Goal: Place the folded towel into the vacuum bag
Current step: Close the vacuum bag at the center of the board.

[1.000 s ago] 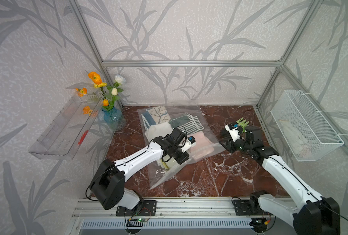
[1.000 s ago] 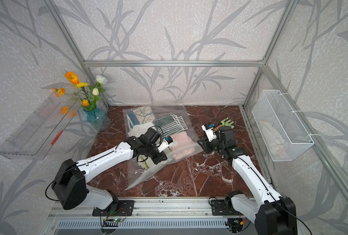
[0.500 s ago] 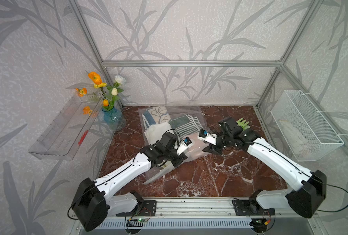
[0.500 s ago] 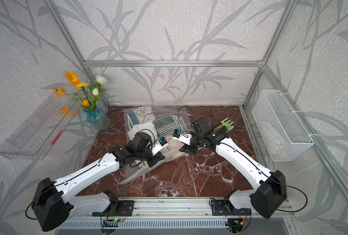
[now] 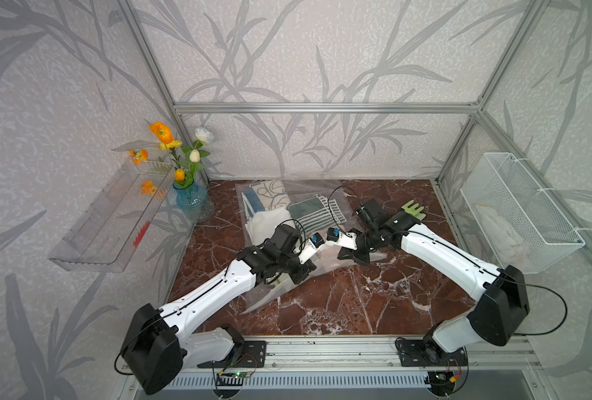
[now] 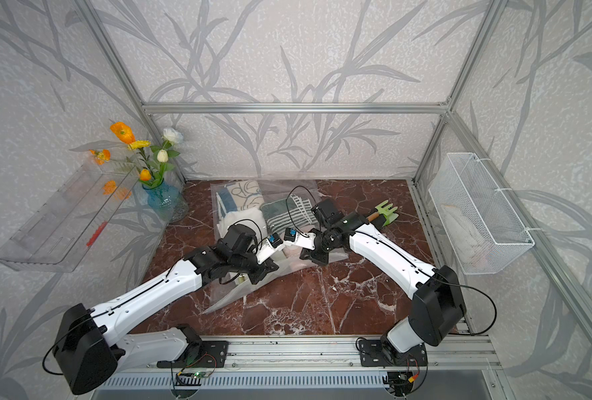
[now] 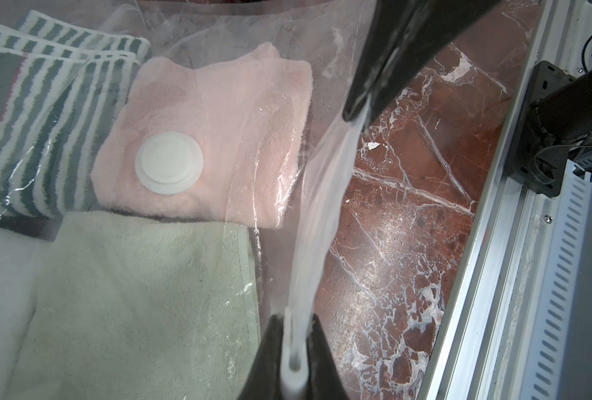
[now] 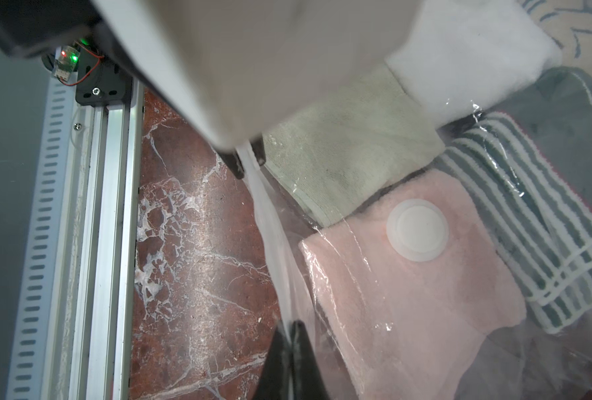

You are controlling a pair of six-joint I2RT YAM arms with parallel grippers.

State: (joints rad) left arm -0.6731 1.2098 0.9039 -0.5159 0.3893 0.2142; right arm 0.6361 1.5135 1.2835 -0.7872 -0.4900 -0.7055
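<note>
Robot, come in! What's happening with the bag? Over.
Left fingers shut on the bag, at its edge. Right fingers shut on that edge too. Pink towel inside, among other towels. Nothing in the way. Over.

The vacuum bag (image 5: 317, 189) lies in the middle of the bench (image 5: 374, 304), toward the back. Folded towels (image 5: 305, 211) lie side by side in it. The valve (image 7: 169, 163) sits on the bag, over one towel. The vase (image 5: 189, 201) stands left of the bag, in the back corner. The shelf (image 5: 111, 221) hangs on the left wall and the basket (image 5: 516, 214) on the right wall. The left tool (image 7: 293, 346) and right tool (image 8: 289, 346) are on the bag's front edge.
</note>
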